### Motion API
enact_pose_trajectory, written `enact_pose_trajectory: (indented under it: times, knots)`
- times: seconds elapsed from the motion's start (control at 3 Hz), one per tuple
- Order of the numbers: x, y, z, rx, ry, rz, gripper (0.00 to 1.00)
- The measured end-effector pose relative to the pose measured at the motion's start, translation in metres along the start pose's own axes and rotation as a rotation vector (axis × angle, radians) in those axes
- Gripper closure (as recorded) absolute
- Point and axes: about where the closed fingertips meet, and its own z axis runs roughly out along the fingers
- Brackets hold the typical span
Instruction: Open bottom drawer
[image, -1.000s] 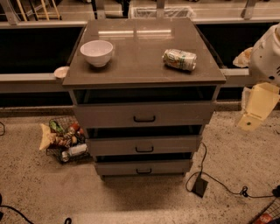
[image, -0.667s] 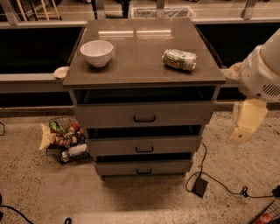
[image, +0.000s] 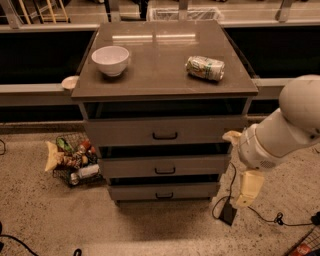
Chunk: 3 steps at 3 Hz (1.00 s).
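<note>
the tool (image: 248, 189) hangs just right of the bottom drawer (image: 164, 190) edge, over bare floor (image: 150, 227); its jaws are apart.

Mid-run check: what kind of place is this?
Likely an office break area or lab: a three-drawer cabinet with a bowl and can on top, a snack basket on the floor. The gripper hangs right of the bottom drawer.

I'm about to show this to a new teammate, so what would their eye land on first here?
Probably the big white robot arm on the right, its claw hanging low beside the cabinet, level with the bottom drawer but apart from it. Then, on the cabinet's top: a white bowl at left, a can lying on its side at right. A wire basket of snacks sits on the floor at left.
</note>
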Motion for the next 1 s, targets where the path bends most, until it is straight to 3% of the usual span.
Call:
enact_pose_trajectory:
  times: [0.33,0.67,1.0]
  knots:
    - [0.007,0.014,0.065,-0.091,-0.084,0.026,0.00]
    - [0.007,0.014,0.065,-0.091,-0.084,0.026,0.00]
    - [0.018,0.009,0.089,-0.080,-0.072,0.018,0.00]
